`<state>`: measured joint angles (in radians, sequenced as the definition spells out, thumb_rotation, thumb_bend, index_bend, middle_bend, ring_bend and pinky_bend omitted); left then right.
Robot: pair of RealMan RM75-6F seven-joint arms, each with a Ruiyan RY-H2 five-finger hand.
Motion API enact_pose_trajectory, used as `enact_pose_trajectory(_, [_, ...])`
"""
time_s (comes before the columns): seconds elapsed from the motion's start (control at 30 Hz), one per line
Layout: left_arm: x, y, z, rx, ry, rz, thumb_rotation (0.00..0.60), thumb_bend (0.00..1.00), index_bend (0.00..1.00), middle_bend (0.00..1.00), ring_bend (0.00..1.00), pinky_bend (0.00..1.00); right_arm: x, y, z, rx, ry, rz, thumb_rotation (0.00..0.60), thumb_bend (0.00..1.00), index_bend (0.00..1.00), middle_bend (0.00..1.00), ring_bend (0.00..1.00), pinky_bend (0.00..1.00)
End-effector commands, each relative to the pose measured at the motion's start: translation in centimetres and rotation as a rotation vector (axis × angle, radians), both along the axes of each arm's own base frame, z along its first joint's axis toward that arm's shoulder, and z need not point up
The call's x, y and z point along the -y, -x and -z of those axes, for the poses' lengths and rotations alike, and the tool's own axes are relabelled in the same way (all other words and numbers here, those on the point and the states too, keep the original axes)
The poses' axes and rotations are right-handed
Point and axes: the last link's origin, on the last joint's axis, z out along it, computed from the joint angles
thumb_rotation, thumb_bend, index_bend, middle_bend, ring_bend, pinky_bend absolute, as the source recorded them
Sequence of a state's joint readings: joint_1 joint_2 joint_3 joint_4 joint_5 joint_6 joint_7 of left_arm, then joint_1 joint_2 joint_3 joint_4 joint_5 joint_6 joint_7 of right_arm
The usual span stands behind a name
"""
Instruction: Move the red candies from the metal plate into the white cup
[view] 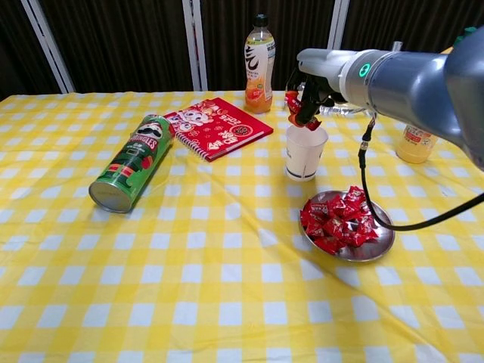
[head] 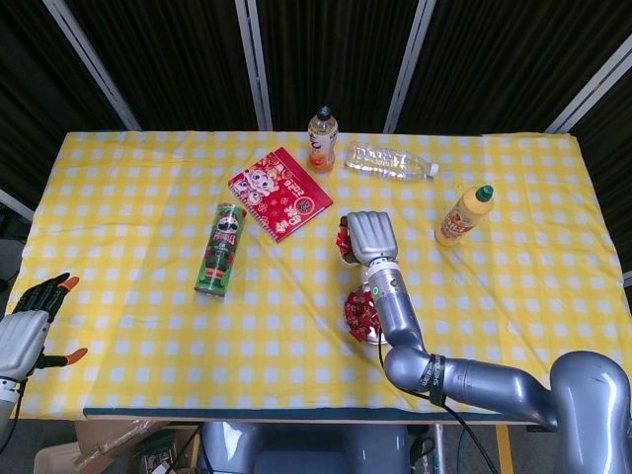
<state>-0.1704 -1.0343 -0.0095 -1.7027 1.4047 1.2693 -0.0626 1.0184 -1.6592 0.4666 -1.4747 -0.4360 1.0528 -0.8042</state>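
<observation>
A metal plate (view: 380, 246) right of centre holds a heap of red candies (view: 339, 221); the head view shows the same candies (head: 360, 314). The white cup (view: 305, 152) stands upright just behind the plate. My right hand (view: 311, 97) hovers over the cup's rim and pinches a red candy (view: 296, 107) above the opening. In the head view this right hand (head: 368, 237) hides most of the cup. My left hand (head: 28, 326) hangs over the table's left edge near the front, fingers spread, holding nothing.
A green chips can (view: 131, 161) lies on its side at the left. A red booklet (view: 218, 125) lies behind the cup's left. An orange drink bottle (view: 259, 54), a clear bottle lying flat (view: 333, 98) and a yellow squeeze bottle (head: 465, 214) stand along the back.
</observation>
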Motion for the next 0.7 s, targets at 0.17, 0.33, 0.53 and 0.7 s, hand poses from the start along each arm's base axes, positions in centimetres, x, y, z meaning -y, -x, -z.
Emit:
enact_pose_trajectory(0.17, [-0.1,-0.1,0.1,0.002,0.008,-0.009,0.6,0.03,0.0,0.0,0.0,0.0,1.3,0.4,0.8,-0.017,-0.008,0.025,0.6,0.55,0.55,0.82,0.84,0.9])
enact_pose_trajectory(0.33, [-0.1,-0.1,0.1,0.001,0.013,-0.011,0.6,0.03,0.0,0.0,0.0,0.0,1.5,1.0,1.1,-0.025,-0.017,0.041,0.6,0.48,0.5,0.82,0.84,0.9])
enact_pose_trajectory(0.53, [-0.1,0.0,0.0,0.0,0.012,-0.011,0.6,0.03,0.0,0.0,0.0,0.0,1.2,0.9,1.1,-0.023,-0.018,0.034,0.6,0.45,0.47,0.82,0.84,0.9])
enact_pose_trajectory(0.7, [-0.1,-0.1,0.0,0.0,0.009,-0.007,0.6,0.03,0.0,0.0,0.0,0.0,0.8,0.3,0.6,-0.022,-0.006,0.017,0.6,0.41,0.44,0.82,0.84,0.9])
